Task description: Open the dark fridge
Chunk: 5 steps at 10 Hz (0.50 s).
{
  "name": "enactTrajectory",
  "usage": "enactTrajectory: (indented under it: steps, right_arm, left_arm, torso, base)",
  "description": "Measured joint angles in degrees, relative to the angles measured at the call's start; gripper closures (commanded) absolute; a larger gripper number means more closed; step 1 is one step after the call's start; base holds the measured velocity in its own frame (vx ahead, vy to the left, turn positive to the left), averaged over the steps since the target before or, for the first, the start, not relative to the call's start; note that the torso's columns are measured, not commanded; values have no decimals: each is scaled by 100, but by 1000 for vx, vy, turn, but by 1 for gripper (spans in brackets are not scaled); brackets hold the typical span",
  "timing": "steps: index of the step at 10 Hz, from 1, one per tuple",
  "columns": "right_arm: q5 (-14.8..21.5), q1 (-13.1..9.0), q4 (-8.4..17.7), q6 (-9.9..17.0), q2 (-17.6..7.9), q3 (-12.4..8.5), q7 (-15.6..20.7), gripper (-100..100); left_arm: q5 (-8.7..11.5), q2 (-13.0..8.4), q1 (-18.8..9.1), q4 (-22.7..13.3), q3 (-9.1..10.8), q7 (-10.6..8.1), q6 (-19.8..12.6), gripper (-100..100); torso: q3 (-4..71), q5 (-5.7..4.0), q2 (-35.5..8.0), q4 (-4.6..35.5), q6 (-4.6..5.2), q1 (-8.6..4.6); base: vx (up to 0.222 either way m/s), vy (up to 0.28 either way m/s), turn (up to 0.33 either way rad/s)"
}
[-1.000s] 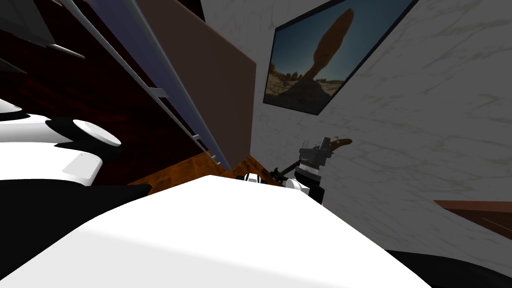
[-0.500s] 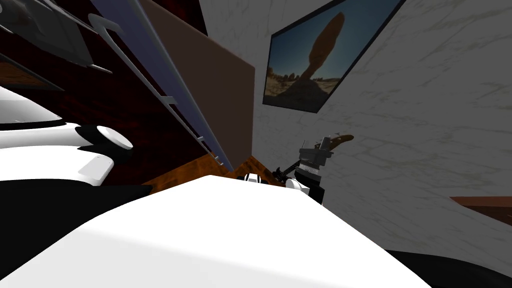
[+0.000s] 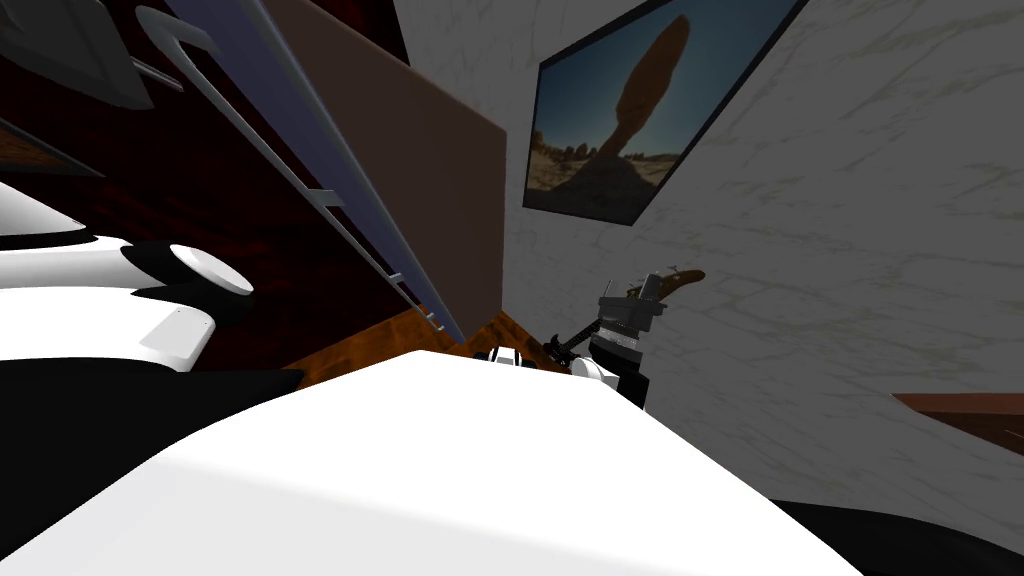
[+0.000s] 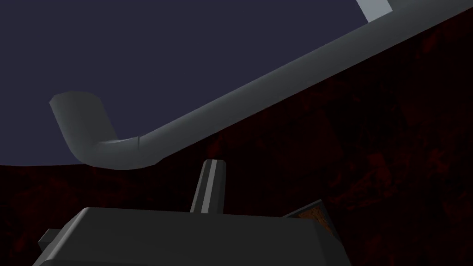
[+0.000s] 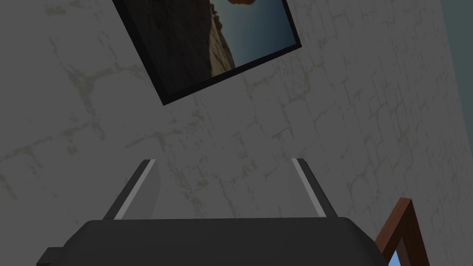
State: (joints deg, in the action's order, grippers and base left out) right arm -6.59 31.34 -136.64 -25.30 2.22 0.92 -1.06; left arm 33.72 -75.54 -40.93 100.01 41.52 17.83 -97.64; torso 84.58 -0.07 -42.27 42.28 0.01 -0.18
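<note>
The fridge door (image 4: pixel 161 55) is smooth, matt, dark slate; its tubular handle (image 4: pixel 258 101) looks like dull grey metal. The floor (image 3: pixel 350 350) is glossy grained wood; the wall (image 3: pixel 850 250) is mottled, veined white.

Your left gripper (image 4: pixel 213 164), fingers pressed together, points at the fridge's grey handle bar (image 4: pixel 258 99), which crosses just ahead of it. The bar's bent end (image 4: pixel 83 129) joins the dark door (image 4: pixel 161 55). Short posts (image 3: pixel 328 196) hold the bar off the door, leaving a gap behind it. Your right gripper (image 5: pixel 224 161), fingers apart, faces the marbled wall (image 3: pixel 800 250)
</note>
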Motion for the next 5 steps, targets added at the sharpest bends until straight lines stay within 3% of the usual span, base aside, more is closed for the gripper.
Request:
enactTrajectory:
  steps: [2,3,5]
  right_arm:
    - [0,0,0,0,0,0,0,0]
    - [0,0,0,0,-1,-1,0,0]
    - [0,-1,0,0,-1,-1,0,0]
  left_arm:
    - [64,-100,-22,138,117,50,-208,100]
    - [67,-105,-24,144,122,55,-227,-100]
    - [-45,-39,119,247,-3,154,-59,-100]
  torso:
    - [-2,7,-4,1,2,22]
    - [-2,13,-4,0,0,36]
    - [9,6,5,-1,8,33]
  base:
    - [6,-50,-2]
    - [-11,-12,46]
    - [-21,-7,37]
